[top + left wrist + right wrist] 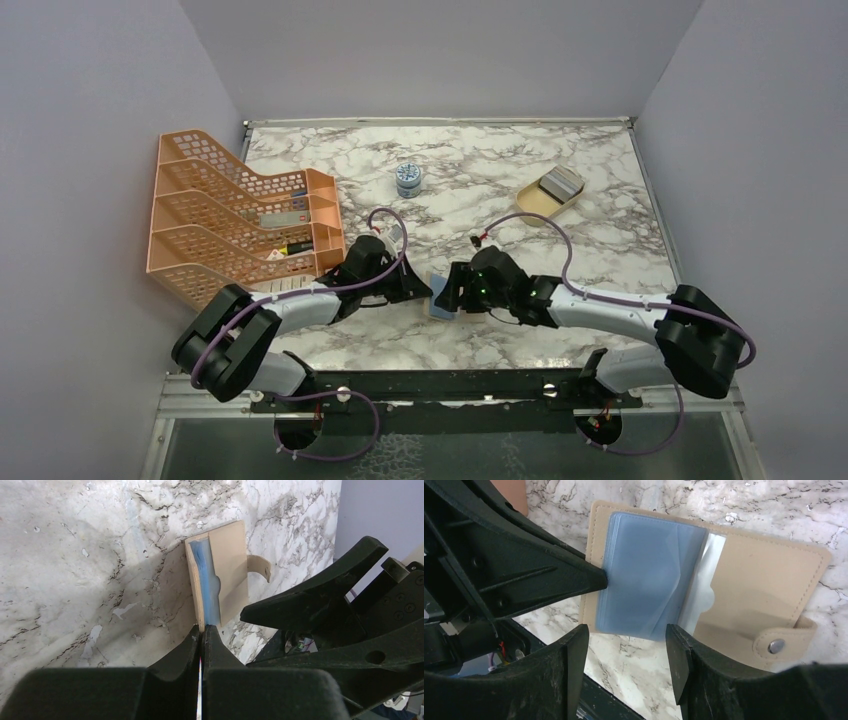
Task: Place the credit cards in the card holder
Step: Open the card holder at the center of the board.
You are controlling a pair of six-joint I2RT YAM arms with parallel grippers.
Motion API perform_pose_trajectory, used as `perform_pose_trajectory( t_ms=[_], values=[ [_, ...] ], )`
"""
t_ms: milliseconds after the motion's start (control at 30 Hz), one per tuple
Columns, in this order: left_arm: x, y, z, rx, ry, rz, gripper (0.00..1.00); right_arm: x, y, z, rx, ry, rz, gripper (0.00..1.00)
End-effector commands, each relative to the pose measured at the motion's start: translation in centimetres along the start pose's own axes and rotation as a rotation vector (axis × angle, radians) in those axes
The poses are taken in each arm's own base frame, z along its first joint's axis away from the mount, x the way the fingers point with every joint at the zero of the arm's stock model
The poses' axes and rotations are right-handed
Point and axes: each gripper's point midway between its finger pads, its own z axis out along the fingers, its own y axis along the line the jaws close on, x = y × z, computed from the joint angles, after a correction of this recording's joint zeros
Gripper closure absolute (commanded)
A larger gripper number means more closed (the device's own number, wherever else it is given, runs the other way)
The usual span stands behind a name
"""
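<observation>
Left fingers [182, 652] pinch shut at the edge of the card holder [754, 575]; right fingers [569, 660], parted and empty, should steady it.

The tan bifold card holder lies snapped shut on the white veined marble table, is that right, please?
Not quite: the tan bifold card holder lies open on the white veined marble table; the right wrist view shows its pale blue pockets and undone snap tab.

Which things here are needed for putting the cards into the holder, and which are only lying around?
For the job: card holder, credit cards in the beige dish, left gripper, right gripper.
Just lying about: orange tray rack, small round tin.
</observation>
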Motion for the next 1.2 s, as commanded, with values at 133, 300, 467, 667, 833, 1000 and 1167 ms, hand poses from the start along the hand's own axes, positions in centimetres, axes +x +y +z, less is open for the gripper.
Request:
perform_pose_trajectory(
  t_ms=[133, 300, 467, 667, 833, 1000, 1167],
  values=[
    [0.2, -0.5, -0.3, 0.032, 0.0, 0.009, 1.0, -0.5, 1.6, 1.1, -0.041, 0.006, -0.007, 0.41],
    [0.2, -0.5, -0.3, 0.034, 0.003, 0.005, 1.0, -0.2, 1.3, 1.6, -0.02, 0.025, -0.002, 0.41],
    [0.2, -0.6, -0.4, 0.037, 0.003, 0.003, 1.0, 0.0, 1.1, 2.0, -0.006, 0.035, -0.002, 0.4],
    [0.4, -0.8, -0.4, 0.046, 0.017, -0.004, 1.0, 0.3, 0.1, 2.6, 0.044, 0.045, -0.001, 0.41],
    [0.5, -0.9, -0.4, 0.051, 0.025, -0.005, 1.0, 0.6, -0.2, 3.0, 0.062, 0.061, -0.003, 0.41],
    [0.7, -0.8, -0.4, 0.05, 0.028, -0.001, 1.0, 0.7, -0.7, 2.8, 0.081, 0.059, -0.001, 0.41],
    [0.7, -0.6, -0.3, 0.046, 0.031, -0.002, 1.0, 0.5, 0.0, 2.2, 0.052, 0.061, -0.007, 0.41]
  ],
)
